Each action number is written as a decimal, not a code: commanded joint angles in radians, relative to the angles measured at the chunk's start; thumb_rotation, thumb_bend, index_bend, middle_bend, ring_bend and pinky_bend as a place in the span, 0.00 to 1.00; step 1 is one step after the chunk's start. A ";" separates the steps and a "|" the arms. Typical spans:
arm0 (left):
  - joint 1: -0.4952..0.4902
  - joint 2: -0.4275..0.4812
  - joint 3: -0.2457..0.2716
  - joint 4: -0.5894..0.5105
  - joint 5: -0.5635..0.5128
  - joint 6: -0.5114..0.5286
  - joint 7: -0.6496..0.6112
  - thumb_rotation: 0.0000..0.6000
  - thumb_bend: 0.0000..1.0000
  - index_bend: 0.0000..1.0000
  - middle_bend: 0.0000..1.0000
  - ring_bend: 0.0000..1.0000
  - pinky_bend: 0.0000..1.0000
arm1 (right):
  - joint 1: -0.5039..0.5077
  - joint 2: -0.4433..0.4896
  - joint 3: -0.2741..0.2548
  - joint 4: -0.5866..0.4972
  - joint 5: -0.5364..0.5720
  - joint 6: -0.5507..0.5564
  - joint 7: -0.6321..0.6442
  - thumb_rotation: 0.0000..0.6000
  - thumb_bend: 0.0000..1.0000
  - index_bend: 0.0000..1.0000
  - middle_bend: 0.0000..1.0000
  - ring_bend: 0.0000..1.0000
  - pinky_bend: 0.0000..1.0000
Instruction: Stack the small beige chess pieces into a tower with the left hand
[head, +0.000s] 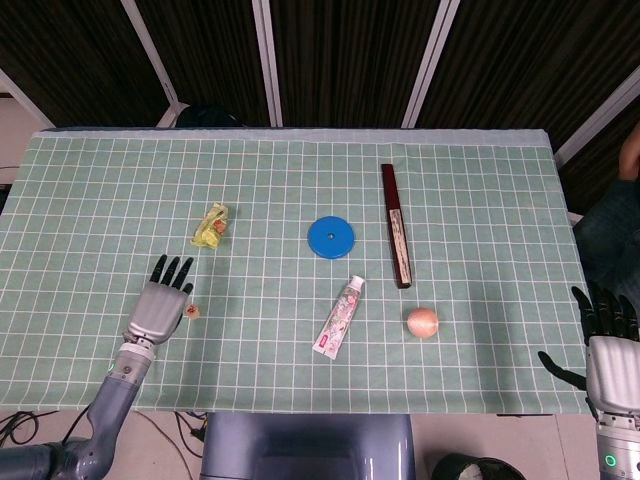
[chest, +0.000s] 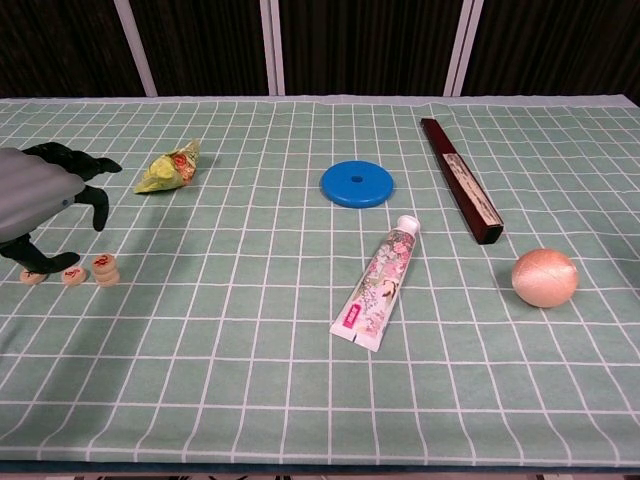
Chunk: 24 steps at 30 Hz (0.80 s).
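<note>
Small beige chess pieces (chest: 72, 272), flat round discs with red marks on top, in a short row near the left front of the table (chest: 300, 400). Rightmost one a stack (chest: 105, 270), three discs high as far as can be told; next a single disc (chest: 73, 275); a third (chest: 33, 276) just beside, with a dark fingertip touching or just over it. Only one beige speck (head: 193, 312) visible from the head view, just right of the left hand.

Left hand (chest: 35, 200), grey-backed with black fingers (chest: 95, 205), raised over the left end of the row, fingers curled downward and apart, gripping nothing. Right hand (head: 608, 355) off past the right front corner, fingers spread, empty.

Green cloth with a white grid over the table. Further back, a crumpled yellow-green wrapper (chest: 168, 168). Toward the middle, a flat glossy blue disc (chest: 356, 184) with a centre hole. In front of it, a floral toothpaste tube (chest: 378, 284) lying slantwise. To the right, a long dark red-brown closed fan (chest: 460, 180), and near it a smooth peach-coloured ball (chest: 545, 277).
</note>
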 joint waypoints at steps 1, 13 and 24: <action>0.012 0.013 0.011 0.010 0.004 -0.006 -0.024 1.00 0.30 0.40 0.00 0.00 0.00 | 0.000 0.000 0.000 0.000 0.000 0.000 -0.001 1.00 0.23 0.08 0.01 0.00 0.00; 0.029 -0.002 0.028 0.104 0.044 -0.047 -0.122 1.00 0.26 0.42 0.00 0.00 0.00 | 0.000 -0.001 0.001 -0.001 0.001 -0.001 -0.003 1.00 0.23 0.08 0.01 0.00 0.00; 0.031 -0.033 0.021 0.148 0.046 -0.070 -0.129 1.00 0.26 0.44 0.00 0.00 0.00 | -0.001 0.001 0.001 -0.003 0.003 0.000 0.000 1.00 0.23 0.08 0.01 0.00 0.00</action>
